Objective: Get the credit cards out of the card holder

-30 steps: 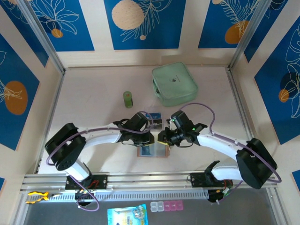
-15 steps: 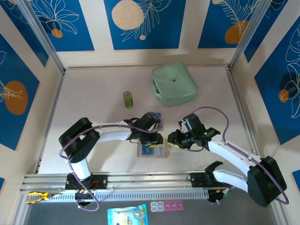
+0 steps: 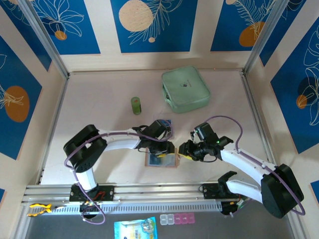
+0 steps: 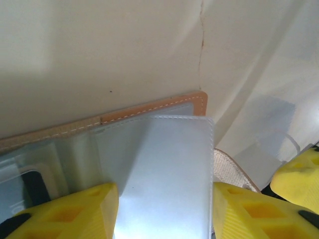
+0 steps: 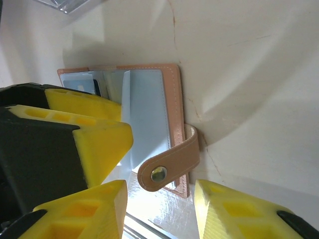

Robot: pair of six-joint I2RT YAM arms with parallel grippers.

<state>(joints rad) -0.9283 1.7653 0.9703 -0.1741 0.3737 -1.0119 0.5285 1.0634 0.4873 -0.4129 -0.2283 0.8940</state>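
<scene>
The card holder (image 3: 162,160) lies open on the table near the front edge, tan outside with grey-blue clear pockets (image 4: 164,159). A dark credit card (image 4: 31,185) sits in one pocket, and its edge (image 5: 96,87) also peeks out in the right wrist view. My left gripper (image 3: 167,148) hangs over the holder's far edge. It (image 4: 165,193) is open, and a pocket page lies between its yellow fingers (image 4: 75,211). My right gripper (image 3: 185,151) is at the holder's right edge. It (image 5: 159,191) is open too, just short of the curled snap strap (image 5: 169,164).
A mint-green zip case (image 3: 185,89) lies at the back and a small green cylinder (image 3: 136,105) stands left of it. A small blue-faced thing (image 3: 168,123) sits just behind the left gripper. A clear plastic corner (image 5: 65,4) lies beyond the holder.
Both grippers' jaws have spread wider. Since a second ago the left gripper slid right over the holder, and the right gripper drew back to its right edge.
</scene>
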